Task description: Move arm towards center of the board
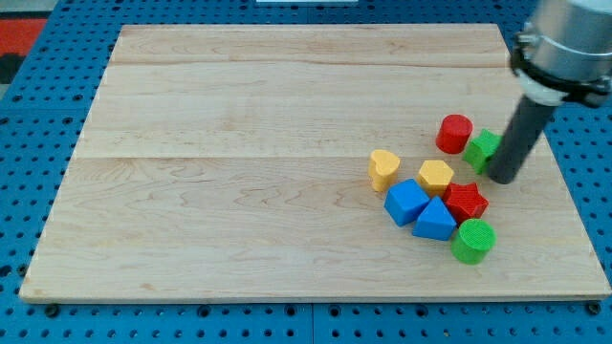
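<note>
My tip (504, 177) rests on the wooden board (239, 143) at the view's right, right beside a green block (482, 148) and just right of a red cylinder (455, 133). Below and to the left lies a cluster: a yellow heart-shaped block (383, 168), a yellow hexagonal block (436, 176), a blue cube (406, 202), a blue triangular block (435, 220), a red star-shaped block (467, 201) and a green cylinder (472, 240). The dark rod partly hides the green block's right side.
The board lies on a blue pegboard table (29, 143). The arm's grey body (564, 43) hangs over the board's top right corner. A red patch (19, 38) shows at the view's top left.
</note>
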You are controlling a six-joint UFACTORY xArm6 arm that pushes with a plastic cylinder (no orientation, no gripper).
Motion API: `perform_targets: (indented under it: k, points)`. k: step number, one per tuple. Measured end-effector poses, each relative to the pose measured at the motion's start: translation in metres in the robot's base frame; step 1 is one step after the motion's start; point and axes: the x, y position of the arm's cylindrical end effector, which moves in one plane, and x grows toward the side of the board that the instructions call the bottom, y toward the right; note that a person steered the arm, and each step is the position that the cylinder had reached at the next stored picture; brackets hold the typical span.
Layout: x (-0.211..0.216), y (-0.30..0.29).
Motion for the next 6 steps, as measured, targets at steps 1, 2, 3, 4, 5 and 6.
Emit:
perform_targets:
  k: [1,2,3,4,5,6]
  points:
    - [-0.025,0.030]
    - [-0.080,0.023]
    - [-0.124,-0.062]
    - [-0.074,-0.148]
    - [-0.054,-0.203]
    - [-0.042,-0.190]
